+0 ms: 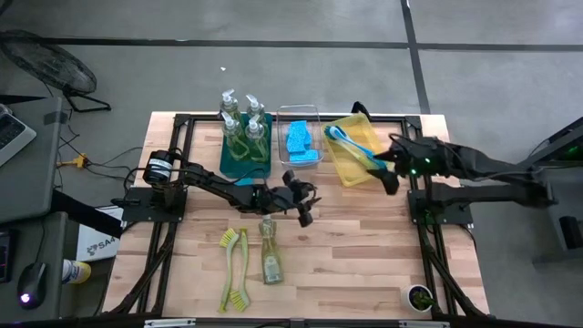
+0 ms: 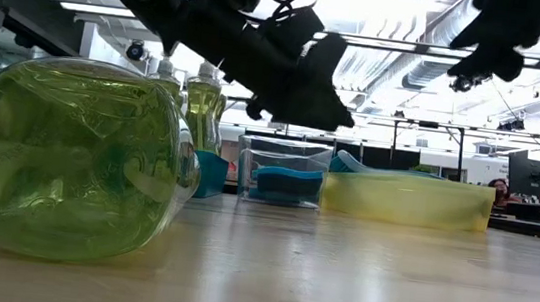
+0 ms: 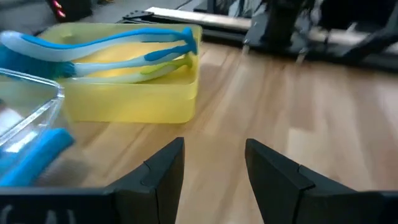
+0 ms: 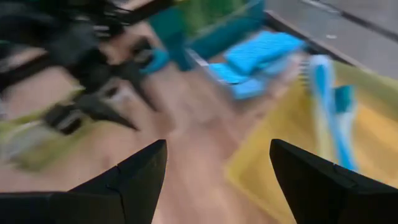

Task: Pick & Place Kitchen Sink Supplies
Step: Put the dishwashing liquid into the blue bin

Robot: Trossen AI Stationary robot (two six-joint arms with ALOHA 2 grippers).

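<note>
Right hand (image 1: 390, 173) with fingers apart and empty at the yellow bin (image 1: 344, 164) holding blue dish brushes (image 1: 357, 144), left hand (image 1: 305, 208) partly parted over mid tabletop (image 1: 364, 264) — gripping nothing, soap bottle (image 1: 270, 258) lying beside two yellow-green brushes (image 1: 233, 269), blue sponges (image 1: 301, 141) in the clear bin (image 1: 299, 114), more bottles (image 1: 244, 123) in the teal bin (image 1: 239, 167)

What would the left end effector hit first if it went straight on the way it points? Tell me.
Probably bare wooden tabletop: the left end effector, fingers apart and empty, aims at open wood just beside the translucent yellow rectangular bin of blue brushes. Farther on stands the other arm's dark frame; depth is unclear.
</note>
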